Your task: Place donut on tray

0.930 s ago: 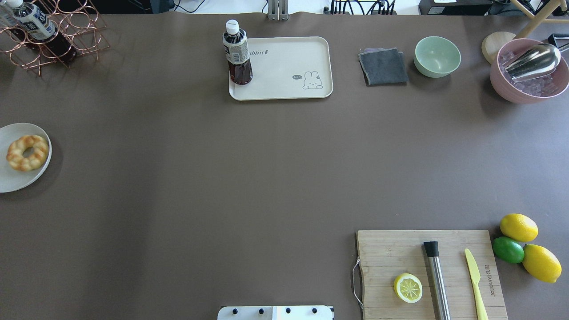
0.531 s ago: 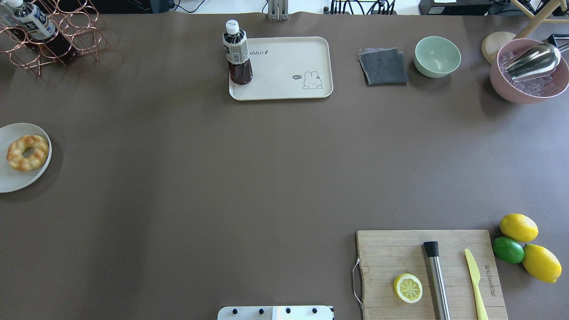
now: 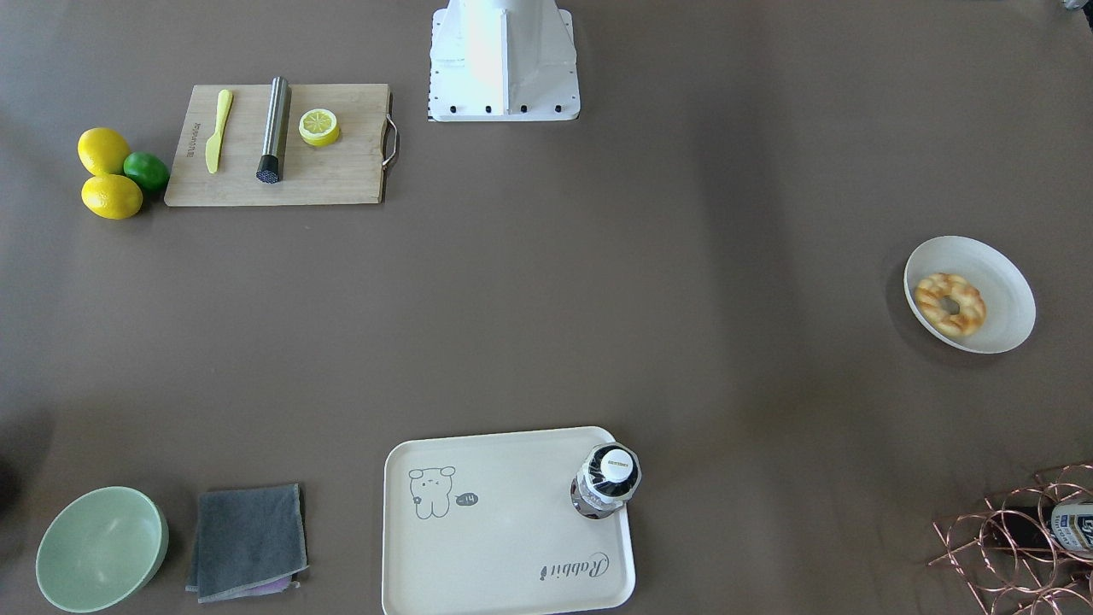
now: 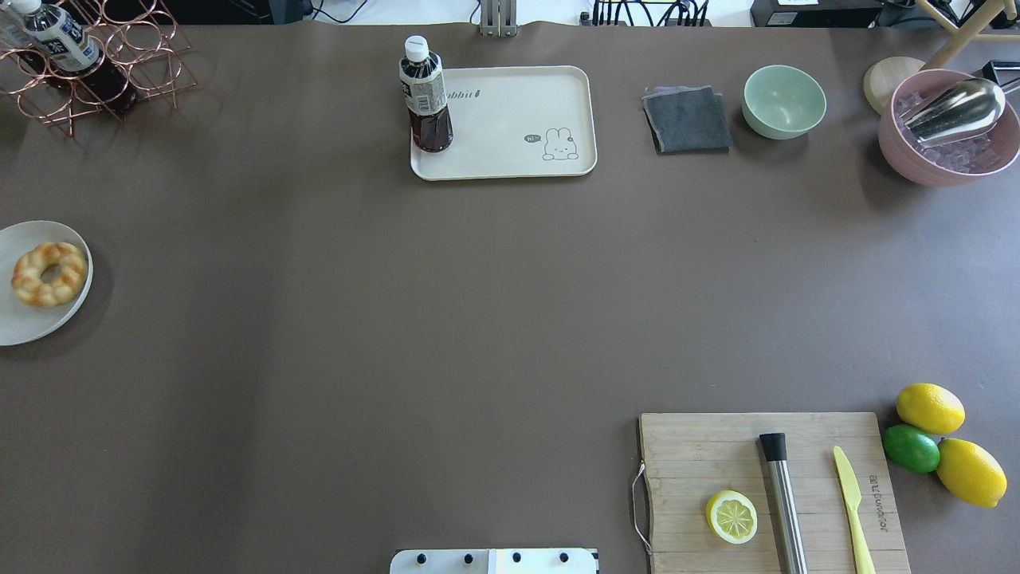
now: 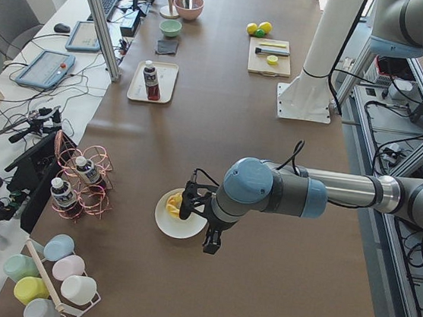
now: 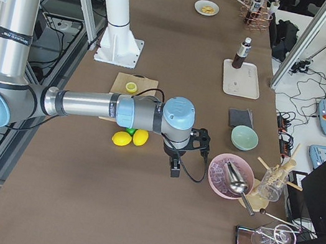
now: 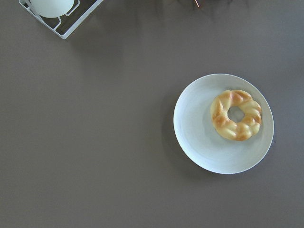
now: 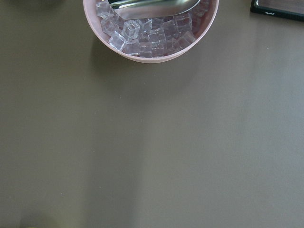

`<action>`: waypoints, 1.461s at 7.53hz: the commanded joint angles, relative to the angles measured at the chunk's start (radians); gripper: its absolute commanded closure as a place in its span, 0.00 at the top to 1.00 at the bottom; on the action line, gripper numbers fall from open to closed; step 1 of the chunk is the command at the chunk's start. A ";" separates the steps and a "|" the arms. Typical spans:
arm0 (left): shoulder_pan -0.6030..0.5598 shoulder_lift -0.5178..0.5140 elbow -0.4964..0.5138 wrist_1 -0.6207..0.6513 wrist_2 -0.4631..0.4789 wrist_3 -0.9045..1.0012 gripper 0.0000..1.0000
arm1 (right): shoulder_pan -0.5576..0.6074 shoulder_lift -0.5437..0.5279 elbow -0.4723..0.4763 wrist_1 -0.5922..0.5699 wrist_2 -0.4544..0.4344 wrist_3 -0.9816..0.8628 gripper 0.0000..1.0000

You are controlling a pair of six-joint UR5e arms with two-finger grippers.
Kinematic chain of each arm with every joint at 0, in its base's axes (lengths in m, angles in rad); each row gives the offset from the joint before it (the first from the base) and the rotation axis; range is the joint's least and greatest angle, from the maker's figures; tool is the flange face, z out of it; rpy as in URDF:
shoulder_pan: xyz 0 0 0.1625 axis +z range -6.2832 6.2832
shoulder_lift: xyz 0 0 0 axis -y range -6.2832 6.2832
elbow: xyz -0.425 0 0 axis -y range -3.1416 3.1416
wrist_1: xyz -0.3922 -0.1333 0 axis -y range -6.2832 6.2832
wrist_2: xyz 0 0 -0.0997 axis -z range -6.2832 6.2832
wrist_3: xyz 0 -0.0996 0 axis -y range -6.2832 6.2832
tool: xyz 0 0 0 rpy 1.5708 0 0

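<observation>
Evidently the reach is in hand: the donut point(image 4: 49, 274) lies on its white plate point(image 4: 24, 327) at the table's left, well apart from the tray point(image 4: 510, 119); the left gripper point(image 5: 209, 242) hangs near the plate. Its jaws, and those of the right gripper point(image 6: 175, 167), are apart; next comes a descent onto the ring.

The work surface point(image 4: 510, 319) is a wide table covered edge to edge in a matte brown sheet. Diffuse light falls on it evenly. You will see soft paler bands across the middle and only faint shadows. On your side, a white desk point(image 5: 82, 83) runs along the long edge of the surface, with a grey office chair point(image 5: 1, 24) beyond it. A slanted aluminium post point(image 5: 97, 19) rises between desk and surface. On the opposite side, the floor point(image 5: 413, 304) is pale grey, crossed by aluminium framing point(image 5: 376, 51) and black cables point(image 5: 397, 141).
</observation>
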State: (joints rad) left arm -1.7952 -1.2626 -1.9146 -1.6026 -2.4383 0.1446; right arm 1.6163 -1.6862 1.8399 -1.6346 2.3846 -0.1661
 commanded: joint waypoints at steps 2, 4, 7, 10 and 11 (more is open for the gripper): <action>0.010 -0.015 -0.023 -0.014 0.004 0.010 0.97 | -0.001 -0.021 -0.004 -0.001 0.004 -0.001 1.00; 0.029 -0.009 -0.043 -0.017 0.004 -0.042 0.98 | -0.001 -0.014 -0.004 0.001 -0.002 -0.003 1.00; 0.094 -0.024 -0.032 -0.016 0.013 -0.046 0.98 | 0.001 -0.023 -0.001 0.001 0.007 -0.001 1.00; 0.122 -0.035 -0.037 -0.014 0.076 -0.046 0.98 | 0.011 -0.042 0.007 0.001 0.033 -0.004 1.00; 0.122 -0.037 -0.034 -0.014 0.076 -0.048 0.98 | 0.011 -0.043 0.007 0.001 0.041 -0.003 1.00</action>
State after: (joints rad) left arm -1.6787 -1.2968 -1.9506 -1.6172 -2.3691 0.0982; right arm 1.6271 -1.7190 1.8453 -1.6337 2.4065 -0.1686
